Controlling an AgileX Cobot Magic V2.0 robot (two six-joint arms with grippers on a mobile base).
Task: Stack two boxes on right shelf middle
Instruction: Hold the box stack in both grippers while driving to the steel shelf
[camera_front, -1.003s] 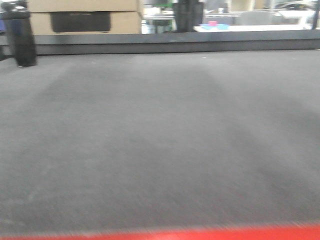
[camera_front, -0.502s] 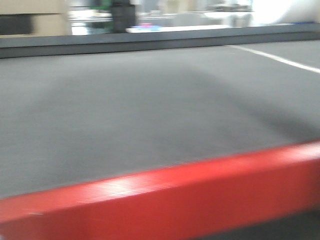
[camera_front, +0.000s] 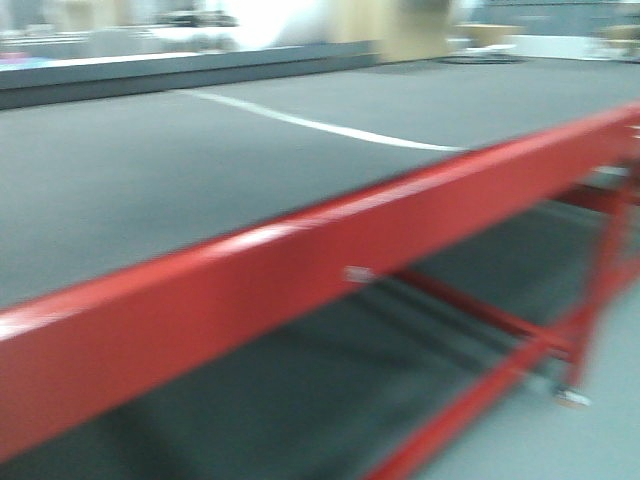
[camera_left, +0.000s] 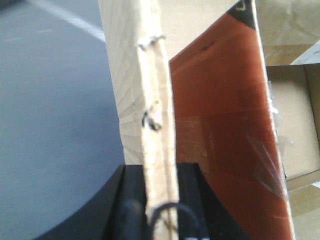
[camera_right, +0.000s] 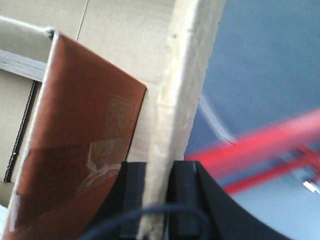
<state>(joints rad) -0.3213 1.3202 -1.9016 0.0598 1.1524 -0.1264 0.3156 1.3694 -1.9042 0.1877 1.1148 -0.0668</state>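
Note:
My left gripper (camera_left: 159, 170) is shut on the upright edge of a cardboard flap (camera_left: 152, 100) of a box with a red-brown printed face (camera_left: 220, 125). My right gripper (camera_right: 159, 167) is shut on another pale cardboard flap (camera_right: 187, 65) beside a red-brown printed face (camera_right: 85, 140). Whether these are one box or two I cannot tell. The red shelf beam (camera_front: 300, 270) runs diagonally through the blurred front view, with a grey surface (camera_front: 150, 170) behind it. No gripper or box shows in the front view.
Red frame struts and a leg (camera_front: 590, 300) stand at the right below the beam. A white line (camera_front: 320, 125) crosses the grey surface. More plain cardboard (camera_left: 295, 125) lies behind the held box. The red beam also shows in the right wrist view (camera_right: 260, 145).
The front view has swung to the right. The red beam rose from the bottom edge and now crosses the frame diagonally, with the frame legs in view.

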